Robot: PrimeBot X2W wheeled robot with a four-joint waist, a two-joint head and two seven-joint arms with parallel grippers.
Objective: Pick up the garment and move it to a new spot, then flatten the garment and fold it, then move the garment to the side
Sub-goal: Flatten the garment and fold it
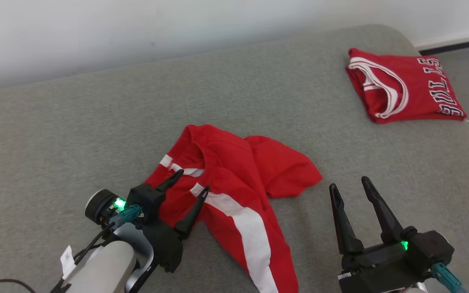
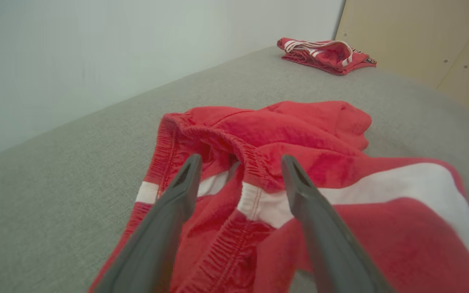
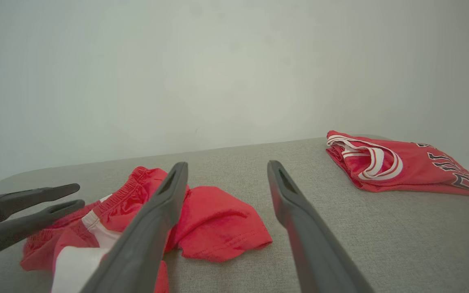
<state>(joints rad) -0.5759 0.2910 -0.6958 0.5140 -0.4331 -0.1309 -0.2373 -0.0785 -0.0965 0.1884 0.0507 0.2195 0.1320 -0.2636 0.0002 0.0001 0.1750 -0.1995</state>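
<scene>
1. We've got the garment (image 1: 238, 179) lying about mid-cushion (image 1: 96, 122), trailing toward the near edge.
2. The folded jersey (image 1: 417, 87) sits at the far right of the same cushion, well apart from the garment.
3. Our left gripper (image 1: 192, 180) is over the garment's left part, a finger on either side of a bunched fold.
4. Our right gripper (image 1: 349, 183) is near right, over bare cushion, just right of the garment.
5. The wall (image 1: 136, 32) runs behind the cushion's far edge.
</scene>
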